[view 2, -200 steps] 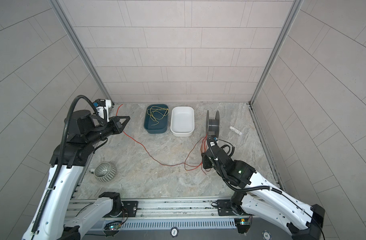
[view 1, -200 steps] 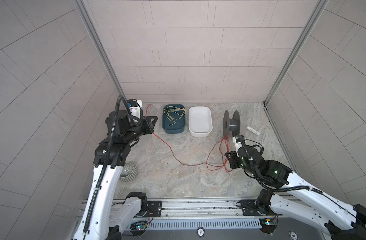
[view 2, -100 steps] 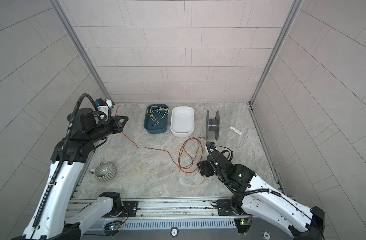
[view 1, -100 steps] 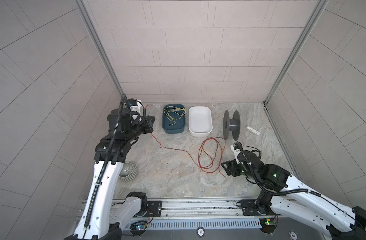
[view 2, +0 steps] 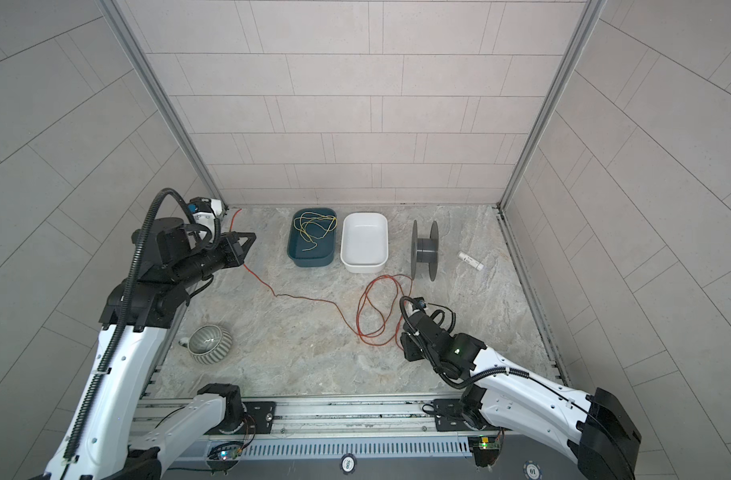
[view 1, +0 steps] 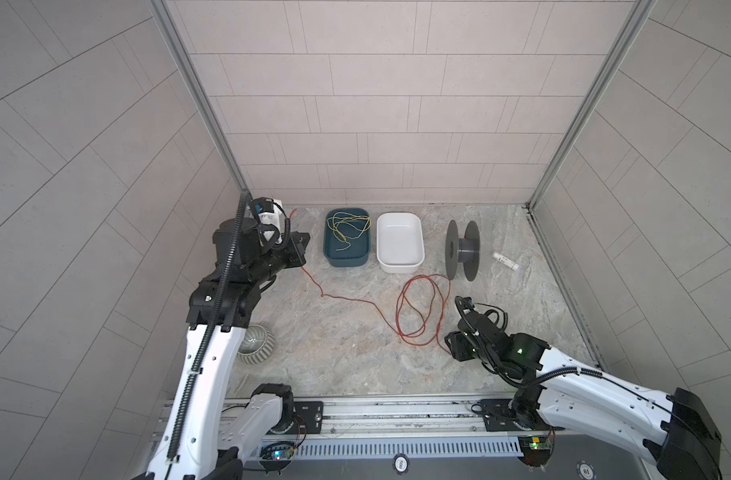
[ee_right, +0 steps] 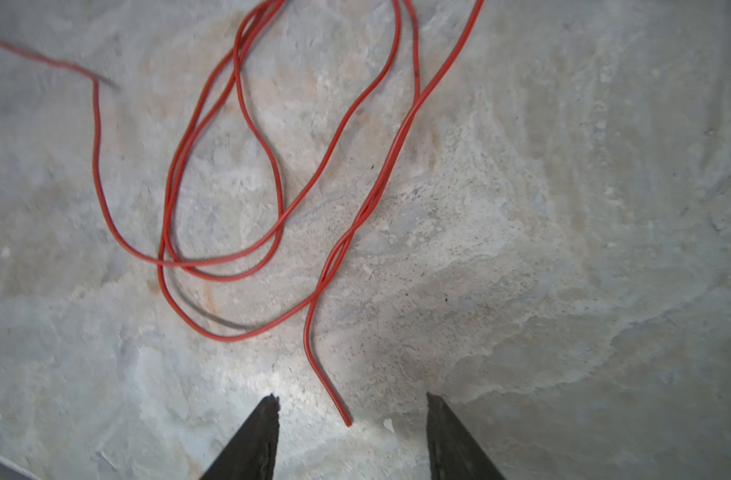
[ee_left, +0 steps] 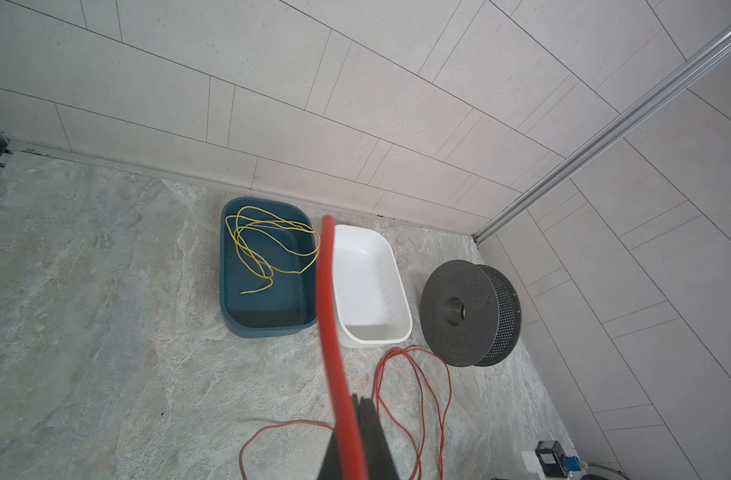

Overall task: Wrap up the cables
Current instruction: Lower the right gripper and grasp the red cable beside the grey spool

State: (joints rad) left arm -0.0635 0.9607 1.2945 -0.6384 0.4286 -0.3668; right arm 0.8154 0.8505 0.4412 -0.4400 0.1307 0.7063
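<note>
**Red wire pinched on the left, its loose end between the spread right fingers**

We see the left hand (view 1: 300,252) raised over the far left corner of the tabletop (view 1: 334,365), pressed together on the red wire (view 1: 347,299). In the left wrist view the wire (ee_left: 329,324) shows as a thick blurred band coming straight out from between the closed dark fingers (ee_left: 376,449). A short tail pokes past the hand toward the corner. The long part drops to the stone-patterned surface, kinks once and crosses toward the middle.

Just right of the middle it falls in several long, loose loops that overlap one another. They reach from near the foot of the dark grey spool (view 1: 463,249) back toward the near edge. We cannot tell whether the wire touches the spool's flange.

The right hand (ee_right: 351,398) hangs low over the near end of those loops, its fingers spread. In the right wrist view the wire's free end lies on the tabletop in the gap between the two dark fingertips (ee_right: 268,415), touching neither, so this hand grips nothing.

Along the far edge stands a teal tray (view 1: 347,262) with a loose yellow wire (ee_left: 251,257) inside it. A white tray (view 1: 399,266) sits just beside it. The spool stands upright on its flanges further toward the right edge, with a small white tube (view 1: 505,261) beyond it. A ribbed bowl (view 1: 256,345) sits near the left edge, beside the left arm.
</note>
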